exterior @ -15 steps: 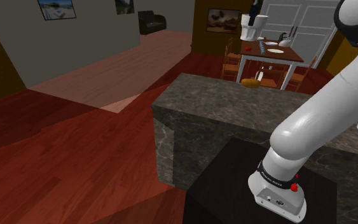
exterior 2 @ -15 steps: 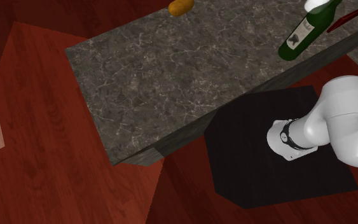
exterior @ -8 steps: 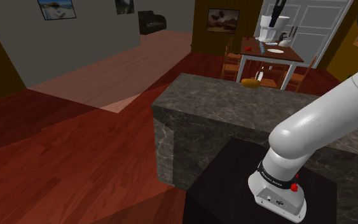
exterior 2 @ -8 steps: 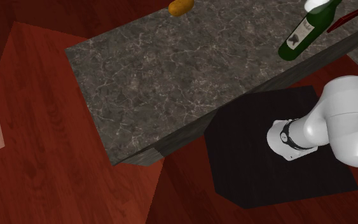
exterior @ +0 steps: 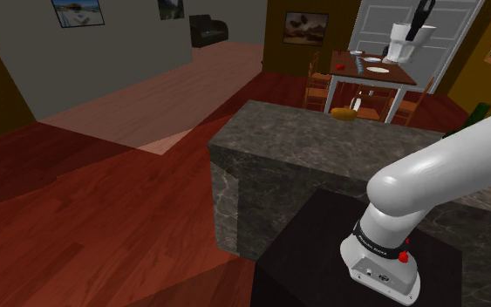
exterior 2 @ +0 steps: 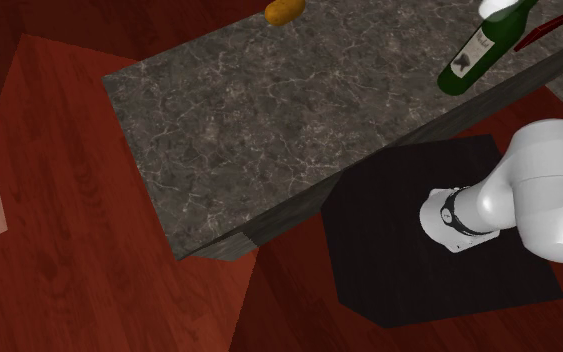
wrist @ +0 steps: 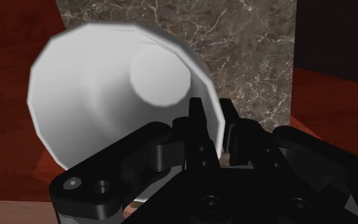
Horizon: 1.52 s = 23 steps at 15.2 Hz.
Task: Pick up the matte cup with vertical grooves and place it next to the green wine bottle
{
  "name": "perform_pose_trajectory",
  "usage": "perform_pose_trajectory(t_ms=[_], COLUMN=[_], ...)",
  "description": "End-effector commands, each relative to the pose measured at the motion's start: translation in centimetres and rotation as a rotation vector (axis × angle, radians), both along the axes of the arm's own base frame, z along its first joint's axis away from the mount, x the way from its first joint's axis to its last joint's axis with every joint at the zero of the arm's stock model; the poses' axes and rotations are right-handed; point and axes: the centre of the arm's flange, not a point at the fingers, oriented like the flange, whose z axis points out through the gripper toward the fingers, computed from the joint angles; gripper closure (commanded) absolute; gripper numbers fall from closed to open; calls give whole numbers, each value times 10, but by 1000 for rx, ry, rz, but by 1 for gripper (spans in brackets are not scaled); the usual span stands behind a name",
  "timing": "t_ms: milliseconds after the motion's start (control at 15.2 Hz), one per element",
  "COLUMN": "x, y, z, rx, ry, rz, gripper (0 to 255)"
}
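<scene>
Progress, as I judge it: the pick-up half looks done, the placing half not. The counter point(exterior 2: 269, 110) spans the upper middle of the second exterior view, w/ the green wine bottle point(exterior 2: 472, 52) at its upper-right end and bare stone beside it. No cup has been set there yet. The cup point(exterior: 399, 42) hangs high in the upper right of the shoulder view, well clear of the countertop, at the end of the white arm point(exterior: 426, 179). The gripper point(wrist: 212, 113) is pinched narrow on the cup's rim. One finger appears to be inside the wall and the other outside. Left to do: carry the cup across to the bottle, lower it, and let go w/ it upright just beside the bottle.

Materials & shapes:
- Counter: dark grey stone w/ pale veining, a flat top and square edges, a blocky slab.
- Stand point(exterior 2: 439, 260): plain black box, no sheen.
- Arm: smooth white rounded segments w/ a dark ring at the base joint.
- Bottle: dark green, slim neck, pale label.
- Cup: drawn plain white and matte. It tapers from a wide mouth to a small round base, and the rim reads as faceted rather than truly round. Can't tell the outer grooves from here.
- Gripper: all black, w/ blocky fingers.
</scene>
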Motion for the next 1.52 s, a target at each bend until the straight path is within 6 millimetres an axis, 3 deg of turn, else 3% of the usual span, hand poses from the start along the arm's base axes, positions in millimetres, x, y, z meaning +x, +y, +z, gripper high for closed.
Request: perform_pose_trajectory(t_ms=[0, 396, 1452], x=[-21, -101, -101], y=[-13, -44, -44], z=[1, 1, -83], rx=[0, 0, 0], ry=[0, 0, 0], rz=[1, 1, 1], gripper=[255, 255, 255])
